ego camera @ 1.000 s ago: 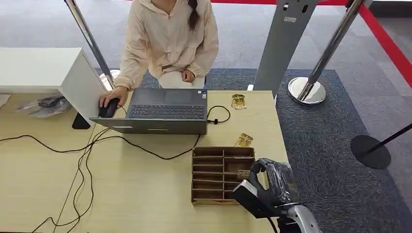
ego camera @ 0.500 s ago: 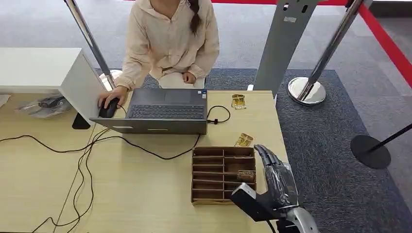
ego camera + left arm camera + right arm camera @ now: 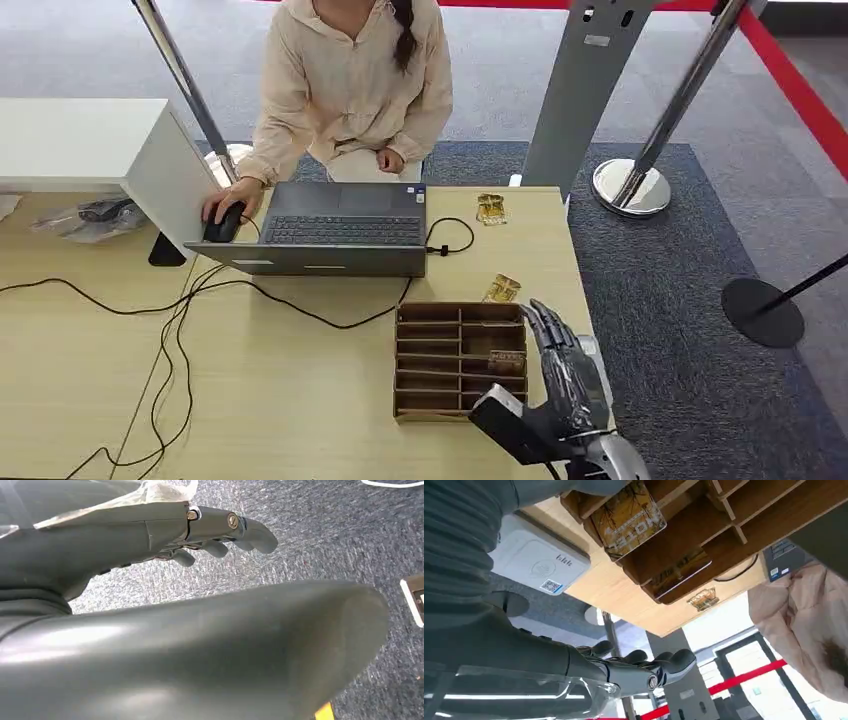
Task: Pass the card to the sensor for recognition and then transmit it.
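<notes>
Your right hand [image 3: 562, 385] hovers empty, fingers spread, just right of the wooden organizer [image 3: 440, 358], so the pickup is not yet done. The card [image 3: 506, 357] stands in a right-hand slot; reach in and pinch it. The sensor [image 3: 540, 561] lies beside the tray. Laptop [image 3: 335, 228], cables and a person sit farther off. Your left hand [image 3: 220, 535] hangs empty

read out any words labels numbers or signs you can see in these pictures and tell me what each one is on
"HOTEL", seen upside down, on the yellow card standing in the wooden organizer.
Small print and a QR code on the white sensor: too small to read.
Stickers on the laptop corner: too small to read.
Print on the loose cards on the table: blurred.
</notes>
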You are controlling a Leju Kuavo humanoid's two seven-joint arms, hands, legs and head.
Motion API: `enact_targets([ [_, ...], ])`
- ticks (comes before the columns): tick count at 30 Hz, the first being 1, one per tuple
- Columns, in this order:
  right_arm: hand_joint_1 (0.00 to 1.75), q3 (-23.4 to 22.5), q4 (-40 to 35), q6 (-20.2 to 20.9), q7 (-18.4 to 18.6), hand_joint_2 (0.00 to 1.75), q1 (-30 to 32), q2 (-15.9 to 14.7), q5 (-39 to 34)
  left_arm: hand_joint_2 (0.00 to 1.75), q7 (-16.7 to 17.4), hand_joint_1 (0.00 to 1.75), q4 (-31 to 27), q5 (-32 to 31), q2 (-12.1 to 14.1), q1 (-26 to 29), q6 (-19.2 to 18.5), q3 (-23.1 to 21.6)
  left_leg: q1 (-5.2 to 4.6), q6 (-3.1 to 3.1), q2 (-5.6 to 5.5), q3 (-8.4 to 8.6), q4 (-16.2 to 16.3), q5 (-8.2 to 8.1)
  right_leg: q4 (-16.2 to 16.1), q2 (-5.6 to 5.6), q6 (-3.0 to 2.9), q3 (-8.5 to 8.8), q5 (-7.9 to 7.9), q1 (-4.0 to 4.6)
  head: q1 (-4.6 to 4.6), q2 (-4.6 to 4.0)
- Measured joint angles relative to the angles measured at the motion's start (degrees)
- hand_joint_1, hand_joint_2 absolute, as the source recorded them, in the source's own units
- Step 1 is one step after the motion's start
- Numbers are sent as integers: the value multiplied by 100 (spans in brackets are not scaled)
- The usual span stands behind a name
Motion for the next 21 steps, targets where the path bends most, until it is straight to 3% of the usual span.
enact_targets([
  [13,28,118,-70,15,76,175,-15,0,120,0,-4,0,0,-81,0,0,7,0,0,0,0,-1,0,0,0,0,0,1,0,0,0,0],
  [21,31,190,-280,376,96,175,-216,0,372,0,-9,0,0,-157,-7,-3,-11,0,0,0,0,0,0,0,0,0,0,1,0,0,-2,0],
])
